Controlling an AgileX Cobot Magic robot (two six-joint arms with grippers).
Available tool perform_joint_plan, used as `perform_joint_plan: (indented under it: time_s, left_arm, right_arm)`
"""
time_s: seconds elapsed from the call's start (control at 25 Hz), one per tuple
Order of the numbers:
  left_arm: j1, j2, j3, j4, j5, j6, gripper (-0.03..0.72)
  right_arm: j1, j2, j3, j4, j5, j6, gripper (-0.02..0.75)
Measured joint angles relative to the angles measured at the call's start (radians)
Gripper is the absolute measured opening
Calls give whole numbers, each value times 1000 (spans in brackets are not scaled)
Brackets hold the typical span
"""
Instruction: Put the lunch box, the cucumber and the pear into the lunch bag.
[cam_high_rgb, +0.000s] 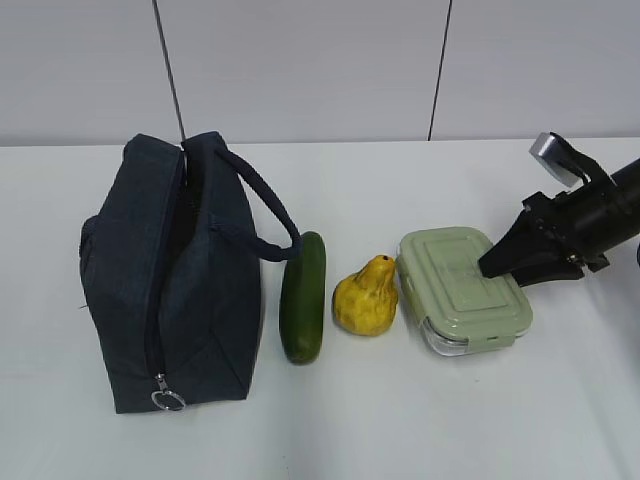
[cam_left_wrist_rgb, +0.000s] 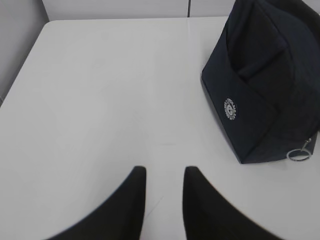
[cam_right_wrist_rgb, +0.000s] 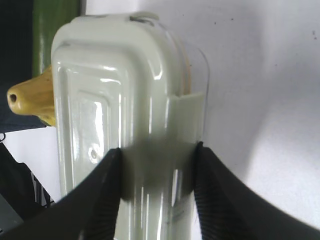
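The lunch bag (cam_high_rgb: 170, 290) stands on the left of the white table (cam_high_rgb: 400, 430), the largest thing here, with its zip slit facing up and its ring pull (cam_high_rgb: 167, 400) hanging at the near end. Whether the slit is open wide enough to take the box is hard to tell from these views.

The lunch box (cam_high_rgb: 465, 288) lies flat at the right end of the row, lid up, a sensible thing to load first since it needs the most room. The right gripper (cam_right_wrist_rgb: 157, 160) hangs over its right end with the fingers closed on it; in the wrist view they clamp its sides, so it is gripping the box.

The cucumber (cam_high_rgb: 304, 297) lies just beside the bag, pointing away from the camera, and the pear (cam_high_rgb: 366, 297) sits between it and the box, near both.

The left gripper (cam_left_wrist_rgb: 164, 172) hovers over bare table near the bag, fingers apart and holding nothing, probably kept back for the bag's opening.
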Motion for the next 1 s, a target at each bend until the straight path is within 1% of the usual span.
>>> perform_joint_plan:
  time_s: [0.12, 0.2, 0.28, 0.32, 0.36, 0.44, 0.52, 0.6, 0.68, 0.76, 0.84, 1.0]
  left_arm:
    - [0, 22, -14, -19, 12, 0, 151]
    - [0, 84, -45, -88, 6, 0, 154]
    - [0, 200, -68, -211, -28, 8, 162]
    - [0, 271, -75, -286, -61, 30, 165]
    - [0, 333, -78, -356, -105, 73, 173]
    - [0, 481, -82, -534, -200, 173, 197]
    - [0, 618, -107, -662, -276, 279, 244]
    - [0, 770, -152, -745, -295, 363, 297]
    - [0, 905, -217, -800, -290, 439, 351]
    - [0, 1044, -290, -843, -270, 489, 379]
    - [0, 1159, -371, -851, -230, 515, 389]
    - [0, 1346, -514, -839, -146, 522, 396]
  right_arm:
    - [0, 0, 0, 0, 0, 0, 328]
    - [0, 0, 0, 0, 0, 0, 328]
    - [0, 0, 0, 0, 0, 0, 328]
    - [0, 0, 0, 0, 0, 0, 328]
    - [0, 0, 0, 4, 0, 0, 328]
    - [0, 0, 0, 14, 0, 0, 328]
    - [0, 0, 0, 22, 0, 0, 328]
    - [0, 0, 0, 27, 0, 0, 328]
    - [0, 0, 0, 34, 0, 0, 328]
    - [0, 0, 0, 35, 0, 0, 328]
    - [0, 0, 0, 37, 0, 0, 328]
    - [0, 0, 0, 39, 0, 0, 328]
